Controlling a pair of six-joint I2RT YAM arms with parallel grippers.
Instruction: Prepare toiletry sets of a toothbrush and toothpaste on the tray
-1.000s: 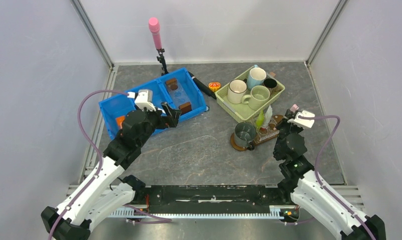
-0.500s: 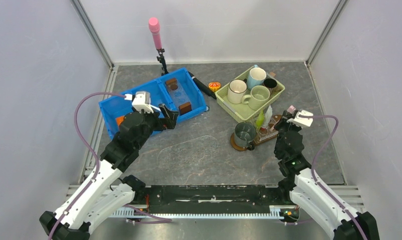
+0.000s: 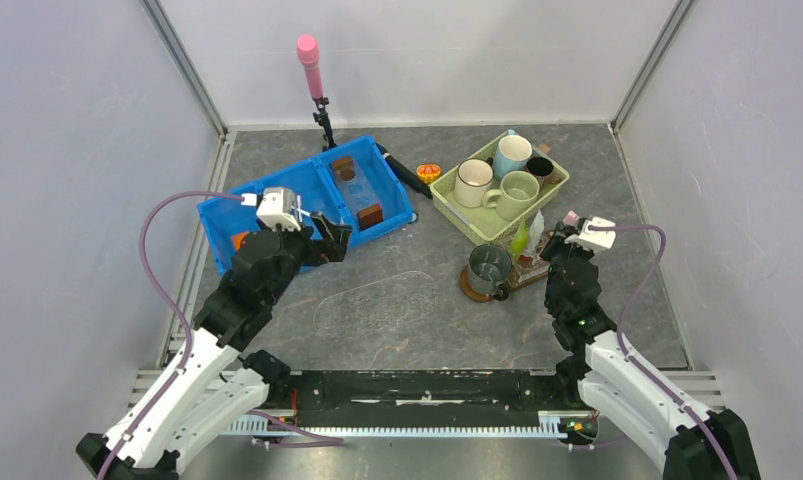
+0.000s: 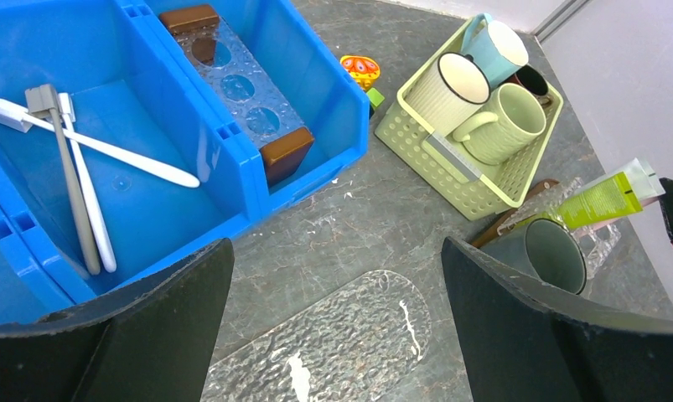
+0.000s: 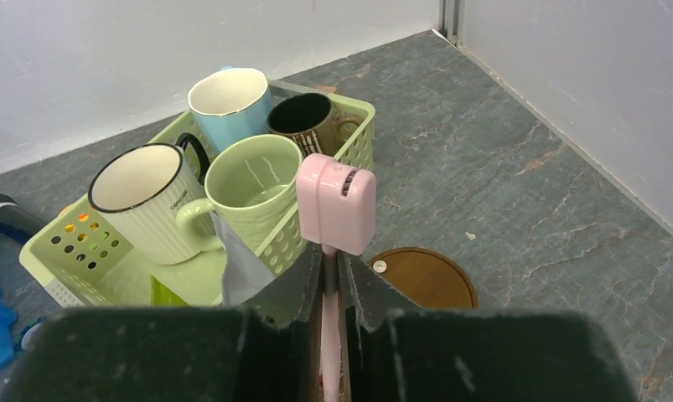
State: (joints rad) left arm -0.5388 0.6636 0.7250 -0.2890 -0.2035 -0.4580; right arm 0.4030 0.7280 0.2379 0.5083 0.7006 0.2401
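The tray (image 3: 467, 293) is a dark-brown board lying between the basket and my right arm; its rounded end (image 5: 425, 276) shows just past my fingers. A grey-green mug (image 3: 489, 268) stands on it, with a green toothpaste tube (image 4: 597, 201) leaning beside the mug. My right gripper (image 5: 330, 276) is shut on the stem of a pink toothbrush (image 5: 335, 201), held upright over the tray, capped head up. My left gripper (image 4: 337, 318) hangs wide open at the blue bin's near edge with nothing between its fingers. White toothbrushes (image 4: 90, 151) lie crossed in the bin.
The pale green basket (image 3: 447, 195) holds several mugs behind the tray. The blue bin (image 3: 217, 215) at the left also holds a clear rack with brown ends (image 4: 240, 92). A clear textured plate (image 3: 377, 300) lies mid-table. A small orange toy (image 3: 428, 173) and a pink-topped pole (image 3: 309, 55) stand at the back.
My left arm has barely moved, still open. My right gripper has shifted slightly left over the tray with the pink toothbrush.
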